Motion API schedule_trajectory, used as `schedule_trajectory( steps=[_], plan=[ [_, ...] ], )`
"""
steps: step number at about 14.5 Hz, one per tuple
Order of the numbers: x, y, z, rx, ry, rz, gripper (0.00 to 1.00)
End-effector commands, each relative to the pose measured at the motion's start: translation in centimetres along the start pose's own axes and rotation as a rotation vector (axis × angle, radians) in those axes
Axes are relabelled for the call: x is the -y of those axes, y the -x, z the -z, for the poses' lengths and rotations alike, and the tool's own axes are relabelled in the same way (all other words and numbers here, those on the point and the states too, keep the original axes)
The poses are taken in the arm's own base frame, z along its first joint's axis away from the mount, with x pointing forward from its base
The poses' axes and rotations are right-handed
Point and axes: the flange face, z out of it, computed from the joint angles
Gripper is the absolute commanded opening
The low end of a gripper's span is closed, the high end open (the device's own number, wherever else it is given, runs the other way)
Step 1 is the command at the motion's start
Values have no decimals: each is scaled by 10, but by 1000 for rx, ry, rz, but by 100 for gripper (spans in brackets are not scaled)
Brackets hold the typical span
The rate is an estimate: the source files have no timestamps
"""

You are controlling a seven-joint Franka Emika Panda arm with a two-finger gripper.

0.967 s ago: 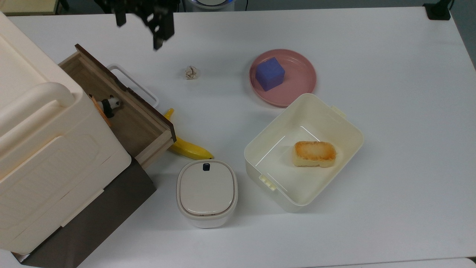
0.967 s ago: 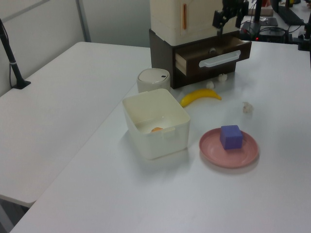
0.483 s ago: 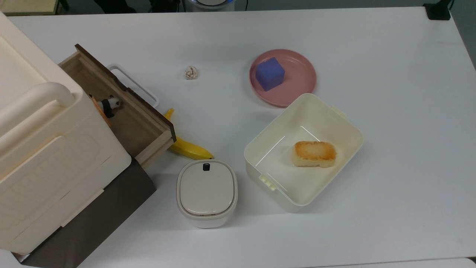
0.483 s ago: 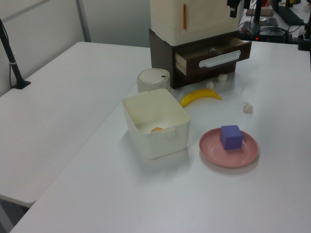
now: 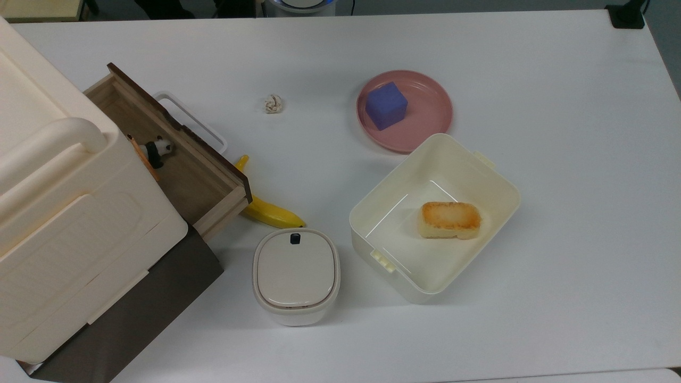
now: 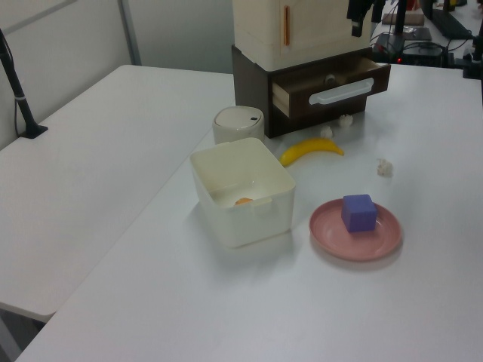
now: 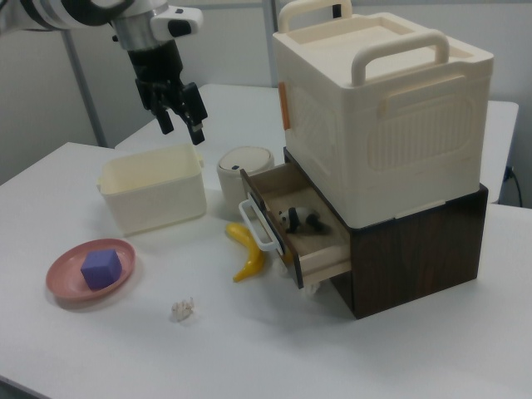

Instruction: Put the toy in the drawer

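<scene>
The toy, a tiny black-and-white panda (image 5: 158, 150), lies inside the open drawer (image 5: 194, 183), close to the cabinet. The right view shows the panda (image 7: 301, 221) on the drawer's light-wood floor (image 7: 326, 242), behind the white loop handle (image 7: 256, 224). My gripper (image 7: 181, 126) hangs high above the table, up and to the right view's left of the drawer, well apart from it. Its fingers are open with nothing between them. At the top edge of the left view, the gripper (image 6: 364, 12) is above the drawer's dark front (image 6: 332, 87).
A banana (image 5: 268, 210) lies against the drawer's front corner. A paper wad (image 5: 273, 103), a pink plate (image 5: 436, 114) with a purple cube (image 5: 386, 105), a cream tub (image 5: 500, 181) holding a toasted piece, and a lidded white pot (image 5: 296, 274) stand around. A big cream box (image 5: 53, 202) tops the cabinet.
The gripper has risen and left the top view's upper edge; in the left view it has climbed above the drawer. The panda stays in the drawer.
</scene>
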Motion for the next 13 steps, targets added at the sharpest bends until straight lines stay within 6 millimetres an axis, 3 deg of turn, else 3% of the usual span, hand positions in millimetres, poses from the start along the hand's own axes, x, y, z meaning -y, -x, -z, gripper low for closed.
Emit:
schedule_trajectory(
  steps=[1, 8, 13],
  plan=[
    [-1, 0, -8, -41, -15, 30, 100],
    [11, 6, -12, 7, -10, 64, 100],
    [-8, 3, -10, 3, -56, 21, 100]
  ],
)
